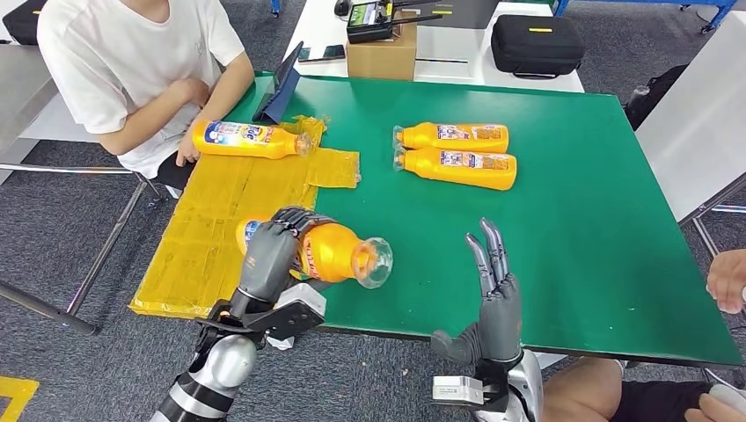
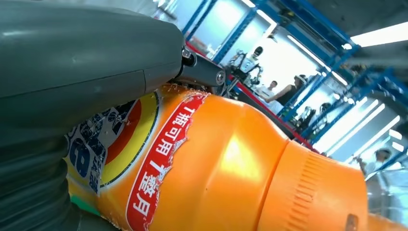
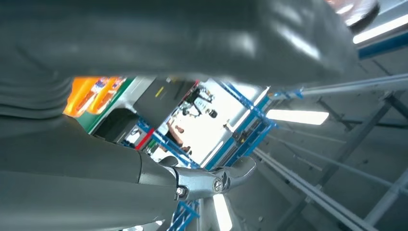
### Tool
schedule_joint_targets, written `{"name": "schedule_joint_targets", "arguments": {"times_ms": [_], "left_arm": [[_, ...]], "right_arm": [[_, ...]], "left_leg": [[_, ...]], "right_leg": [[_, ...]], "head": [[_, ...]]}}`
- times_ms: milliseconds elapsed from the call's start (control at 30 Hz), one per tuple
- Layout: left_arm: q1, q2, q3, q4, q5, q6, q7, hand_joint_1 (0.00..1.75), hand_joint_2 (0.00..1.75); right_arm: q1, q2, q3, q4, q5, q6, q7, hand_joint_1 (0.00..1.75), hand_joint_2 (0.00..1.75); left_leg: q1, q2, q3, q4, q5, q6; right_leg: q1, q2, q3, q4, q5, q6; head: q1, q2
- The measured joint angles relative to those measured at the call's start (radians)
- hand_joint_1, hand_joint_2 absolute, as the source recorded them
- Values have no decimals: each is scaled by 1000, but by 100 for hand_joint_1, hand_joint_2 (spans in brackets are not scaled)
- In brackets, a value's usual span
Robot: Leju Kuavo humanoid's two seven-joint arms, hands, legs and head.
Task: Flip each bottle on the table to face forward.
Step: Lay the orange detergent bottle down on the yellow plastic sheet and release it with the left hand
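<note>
Nearest the head camera, the robot's right hand (image 1: 494,294) stands upright over the near edge of the green table (image 1: 581,229), its dark fingers (image 1: 489,255) held straight and slightly apart, grasping nothing. To its left, the left hand (image 1: 274,255) wraps its fingers over an orange plastic bottle with a clear cap (image 1: 339,253), which is held on its side with the cap pointing toward the right hand. This bottle is held in the air above the near left of the table, where the green surface meets a crumpled yellow plastic sheet (image 1: 220,229). In the left wrist view the same bottle (image 2: 231,168) shows a red label strip with white characters and a blue-and-yellow emblem, pressed against the grey hand (image 2: 82,62).

Farther back on the yellow sheet, a second orange bottle with a blue-and-white label (image 1: 251,139) lies on its side, and a person in a white shirt (image 1: 132,61) seated at the table's left side touches its base end with one hand. Near the middle of the table, a pair of orange bottles (image 1: 457,155) lie side by side, touching, with caps pointing left. A cardboard box (image 1: 381,54) and a black case (image 1: 535,44) rest on a white table beyond. Another person's hand (image 1: 727,280) appears at the right edge.
</note>
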Motion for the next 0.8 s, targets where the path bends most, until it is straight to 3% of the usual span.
{"name": "schedule_joint_targets", "arguments": {"times_ms": [233, 467, 800], "left_arm": [[-66, 6, -128, 149, -336, 10, 90, 175, 175], [-178, -12, -161, 384, -376, -13, 177, 175, 175], [-367, -61, -122, 740, -386, -54, 266, 175, 175]], "right_arm": [[-1, 16, -3, 2, -2, 114, 0, 0, 0], [8, 27, -26, 24, -22, 185, 0, 0, 0], [12, 41, -52, 70, -97, 218, 0, 0, 0]], "left_leg": [[0, 0, 0, 0, 0, 0], [0, 0, 0, 0, 0, 0], [0, 0, 0, 0, 1, 0]], "right_leg": [[0, 0, 0, 0, 0, 0], [0, 0, 0, 0, 0, 0], [0, 0, 0, 0, 1, 0]], "head": [[0, 0], [0, 0], [0, 0]]}}
